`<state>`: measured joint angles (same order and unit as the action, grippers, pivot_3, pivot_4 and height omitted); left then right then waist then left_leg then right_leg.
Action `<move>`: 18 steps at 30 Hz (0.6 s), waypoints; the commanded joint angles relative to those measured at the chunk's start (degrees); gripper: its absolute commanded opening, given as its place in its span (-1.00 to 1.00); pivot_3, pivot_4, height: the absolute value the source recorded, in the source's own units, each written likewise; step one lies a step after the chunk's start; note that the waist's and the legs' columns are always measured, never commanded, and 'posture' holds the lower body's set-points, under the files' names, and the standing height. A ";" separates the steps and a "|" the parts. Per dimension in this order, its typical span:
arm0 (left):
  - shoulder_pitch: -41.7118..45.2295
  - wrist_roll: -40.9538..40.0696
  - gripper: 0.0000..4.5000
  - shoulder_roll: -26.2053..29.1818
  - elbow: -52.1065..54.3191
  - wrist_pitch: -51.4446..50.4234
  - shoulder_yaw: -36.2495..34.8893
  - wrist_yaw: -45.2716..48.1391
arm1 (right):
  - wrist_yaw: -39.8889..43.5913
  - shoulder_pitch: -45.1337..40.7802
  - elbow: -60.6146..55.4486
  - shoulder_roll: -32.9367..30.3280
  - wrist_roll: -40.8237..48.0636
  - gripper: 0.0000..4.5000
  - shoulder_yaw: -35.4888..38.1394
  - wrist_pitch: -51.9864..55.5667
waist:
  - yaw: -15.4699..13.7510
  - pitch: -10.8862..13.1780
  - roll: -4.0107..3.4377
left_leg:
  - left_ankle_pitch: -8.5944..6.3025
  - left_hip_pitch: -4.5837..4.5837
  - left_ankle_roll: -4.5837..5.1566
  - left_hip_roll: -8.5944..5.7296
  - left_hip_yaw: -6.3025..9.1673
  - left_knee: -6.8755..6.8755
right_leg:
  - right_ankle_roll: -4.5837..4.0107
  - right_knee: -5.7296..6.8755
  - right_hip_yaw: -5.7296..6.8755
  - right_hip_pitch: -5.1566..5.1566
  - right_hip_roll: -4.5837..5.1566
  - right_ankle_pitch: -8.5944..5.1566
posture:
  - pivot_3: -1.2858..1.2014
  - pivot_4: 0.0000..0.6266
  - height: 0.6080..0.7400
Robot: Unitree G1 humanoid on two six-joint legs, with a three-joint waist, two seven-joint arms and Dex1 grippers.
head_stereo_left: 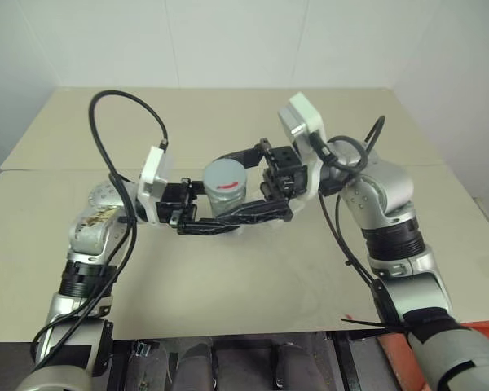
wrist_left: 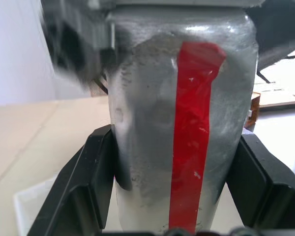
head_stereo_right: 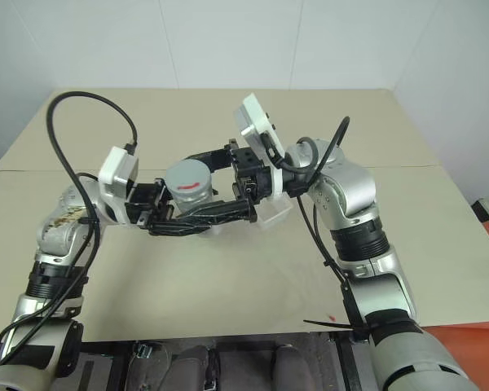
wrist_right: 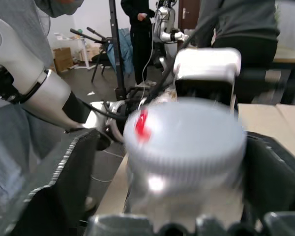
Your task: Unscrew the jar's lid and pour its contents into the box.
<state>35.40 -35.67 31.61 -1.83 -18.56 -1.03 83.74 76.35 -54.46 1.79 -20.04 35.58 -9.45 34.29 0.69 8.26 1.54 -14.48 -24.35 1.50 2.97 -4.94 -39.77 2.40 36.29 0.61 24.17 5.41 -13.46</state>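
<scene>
Left gripper (head_stereo_left: 208, 221) is clamping its two black fingers tight on the small clear cylindrical jar (wrist_left: 179, 142), a glossy vertical red tape stripe (wrist_left: 189, 147) running down its dusty side. Right gripper (head_stereo_left: 248, 183) is straddling the round grey ridged screw lid (wrist_right: 187, 140), fingers spread, gaps showing. Jar is hanging above the beige tabletop (head_stereo_left: 253, 285); clear plastic tray (head_stereo_right: 270, 213) beneath the right gripper.

Jar between my two grippers, above the table.
I see the jar (head_stereo_left: 226, 189) upright, lid (head_stereo_left: 225, 174) on top, left gripper (head_stereo_left: 228, 218) at its left, right gripper (head_stereo_left: 257, 181) at its right, table (head_stereo_left: 253, 277) beneath.
</scene>
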 commanded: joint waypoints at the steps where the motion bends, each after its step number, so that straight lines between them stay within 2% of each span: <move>1: 0.09 -1.74 0.27 0.96 1.36 -0.42 -3.06 -2.01 | -2.98 0.98 -3.04 -0.11 0.76 0.99 1.91 0.51 | 0.00 0.00 0.00 | 0.00 0.00 0.00 0.00 0.00 0.00 | 0.00 0.00 0.01 0.00 0.00 0.00 | 0.03 -0.52 1.00; 4: -0.61 -1.24 0.27 1.79 0.53 -0.16 -3.83 -3.20 | -8.21 3.06 -5.93 -1.11 -0.18 0.99 3.27 1.07 | -0.07 0.00 0.00 | 0.00 -0.02 0.00 0.00 0.00 0.00 | 0.00 -0.01 0.00 0.01 0.01 0.00 | 0.03 -0.52 1.00; 10: -4.59 0.78 0.27 0.87 1.90 0.19 -5.75 -11.70 | -23.59 8.99 -14.64 -1.82 -1.11 0.99 7.50 4.60 | -0.05 0.00 0.00 | 0.00 -0.01 0.00 0.00 0.02 0.00 | 0.00 -0.01 0.01 0.00 0.03 0.00 | 0.03 -0.52 1.00; 14: -7.88 6.33 0.27 -3.80 4.35 3.15 -4.99 -24.02 | -38.27 12.77 -21.35 -0.74 -4.24 0.99 10.20 7.99 | -0.25 0.00 0.00 | 0.01 -0.01 -0.01 -0.01 0.00 0.00 | 0.00 0.02 0.00 0.01 0.04 0.00 | 0.03 -0.52 1.00; 18: -9.35 13.02 0.27 -10.10 6.93 4.28 -2.74 -37.18 | -48.04 15.15 -27.50 1.97 -4.71 0.99 10.29 11.50 | -0.70 -0.01 0.01 | 0.00 -0.02 -0.01 -0.02 0.00 -0.01 | 0.00 -0.01 0.00 -0.01 0.06 0.00 | 0.03 -0.52 1.00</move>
<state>26.04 -24.81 22.11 1.99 -16.00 -4.29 50.92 31.59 -39.21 -21.37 -18.42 30.88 0.09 44.82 -0.01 8.25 1.55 -14.48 -24.37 1.49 2.94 -4.95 -39.78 2.40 36.29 0.60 24.18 5.47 -13.46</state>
